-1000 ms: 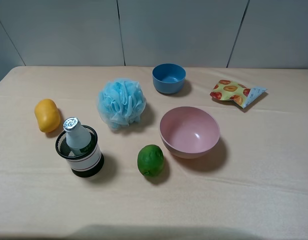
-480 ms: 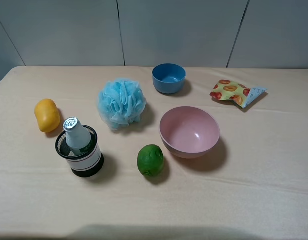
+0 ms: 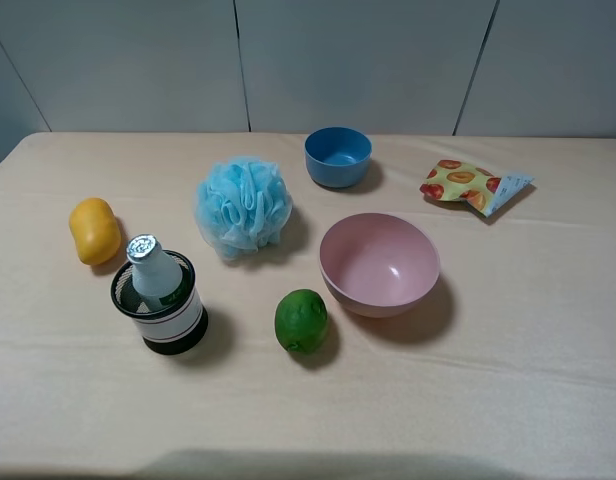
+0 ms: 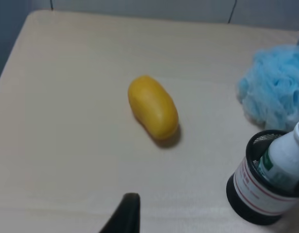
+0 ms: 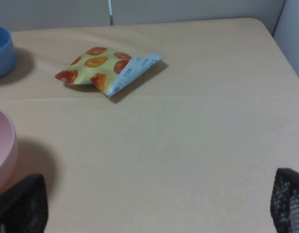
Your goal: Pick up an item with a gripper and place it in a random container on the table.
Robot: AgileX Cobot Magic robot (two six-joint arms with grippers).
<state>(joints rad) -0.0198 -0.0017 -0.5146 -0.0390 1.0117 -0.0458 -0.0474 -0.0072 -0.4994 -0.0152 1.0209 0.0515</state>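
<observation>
The small white drink bottle (image 3: 154,272) with its silver foil cap stands inside the black wire-mesh cup (image 3: 161,315), leaning a little against the rim, green label just showing above the cup's white band. The cup rests on the beige bench (image 3: 508,350).

In the left wrist view only one dark fingertip (image 4: 124,216) of the left hand shows at the picture's edge, so I cannot tell whether that hand is spread or pressed together; it holds nothing that can be seen. Ahead of that fingertip lies the yellow fruit (image 4: 153,107), with bare bench between them, and off to one side stands the cup (image 4: 264,187) with the bottle (image 4: 284,160) in it, the blue mesh bath pouf (image 4: 275,85) just beyond.

The right hand (image 5: 159,208) is spread wide, its two black fingers (image 5: 23,204) at opposite corners of the right wrist view and nothing between them. Well ahead of it lies a snack packet (image 5: 107,71) printed with orange slices; the pink bowl (image 5: 3,150) sits beside one finger (only its rim shows), the blue bowl (image 5: 2,51) farther off.

A green lime (image 3: 301,320) lies between cup and pink bowl.
</observation>
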